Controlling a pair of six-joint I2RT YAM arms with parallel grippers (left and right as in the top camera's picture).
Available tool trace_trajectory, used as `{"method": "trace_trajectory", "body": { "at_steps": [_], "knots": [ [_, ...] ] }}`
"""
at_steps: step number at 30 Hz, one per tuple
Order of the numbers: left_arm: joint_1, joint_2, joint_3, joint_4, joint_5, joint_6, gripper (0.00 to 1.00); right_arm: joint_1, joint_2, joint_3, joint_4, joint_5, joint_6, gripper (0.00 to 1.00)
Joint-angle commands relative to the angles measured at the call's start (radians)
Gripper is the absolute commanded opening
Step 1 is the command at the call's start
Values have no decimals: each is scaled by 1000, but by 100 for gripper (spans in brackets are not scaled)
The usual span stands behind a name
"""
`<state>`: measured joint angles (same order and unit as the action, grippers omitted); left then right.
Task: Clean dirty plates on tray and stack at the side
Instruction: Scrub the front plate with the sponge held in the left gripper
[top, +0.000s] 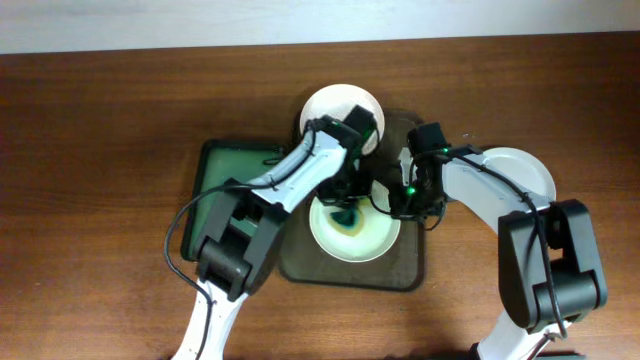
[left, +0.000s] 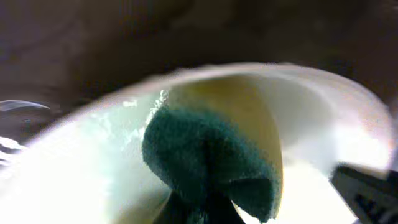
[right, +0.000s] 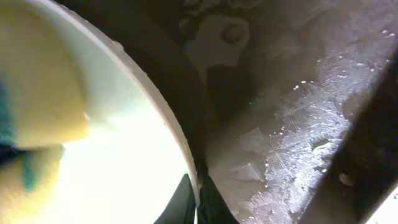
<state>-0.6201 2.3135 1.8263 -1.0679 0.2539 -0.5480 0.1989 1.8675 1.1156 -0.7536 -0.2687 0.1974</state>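
Pressing a green-and-yellow sponge (left: 211, 162) onto the smeared plate (top: 352, 240), the left hand (top: 345, 205) is closed around that sponge, over the plate's centre. The right hand (right: 194, 200) pinches the same plate's right rim, a finger on each side, and the plate lies in the near half of the dark tray (top: 300, 268). A second plate (top: 335, 105) sits at the tray's far end, a third plate (top: 525, 170) on the bench (top: 100, 150) just right of it, and a green tray (top: 225, 160) to its left.
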Motion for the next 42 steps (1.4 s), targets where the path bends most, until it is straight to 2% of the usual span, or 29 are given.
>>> {"method": "trace_trajectory", "body": {
  "at_steps": [1,3,7,13,15,18,21,23,26,28,29,31,33,34,37,38,40,42],
  "knots": [
    [60,24,-31,-27,-270,77,0,-4,36,-18,-13,71,23,4],
    [28,24,-45,-9,-136,79,0,-4,36,-18,-9,70,69,4],
    [-79,26,-93,215,347,55,0,-4,36,-18,3,69,97,4],
    [-137,26,-93,248,525,19,0,-4,36,-18,3,69,96,4],
    [-118,26,-93,225,515,17,0,-4,36,-18,3,69,97,4],
    [-97,26,-93,219,659,18,0,-4,36,-18,3,69,97,4],
    [-89,26,-93,190,424,21,0,-4,36,-18,-1,69,97,4],
    [-78,25,-92,90,15,29,0,-4,36,-18,-2,70,96,4],
    [-39,12,-54,-66,-404,29,0,-4,36,-18,-2,70,97,4],
    [-19,-22,-34,-126,-586,21,0,-4,36,-18,-2,70,97,4],
    [-11,-40,-34,-138,-618,21,0,-4,36,-18,-2,70,96,4],
    [4,-57,-34,-145,-639,21,0,-4,36,-18,-2,70,97,4],
    [6,-56,-40,-121,-579,22,0,-4,36,-18,-1,70,97,4],
    [2,-55,-41,-93,-485,25,0,-4,36,-18,-1,70,97,4],
    [-22,-54,-64,67,-21,130,0,-4,36,-18,-1,70,96,4],
    [-28,-55,-64,88,54,139,0,-4,36,-18,-1,70,95,4],
    [-10,-82,-63,69,50,144,0,-4,36,-18,-6,69,63,4],
    [55,-175,-62,-13,-47,146,0,-4,36,-18,-21,69,43,4]
  ]
}}
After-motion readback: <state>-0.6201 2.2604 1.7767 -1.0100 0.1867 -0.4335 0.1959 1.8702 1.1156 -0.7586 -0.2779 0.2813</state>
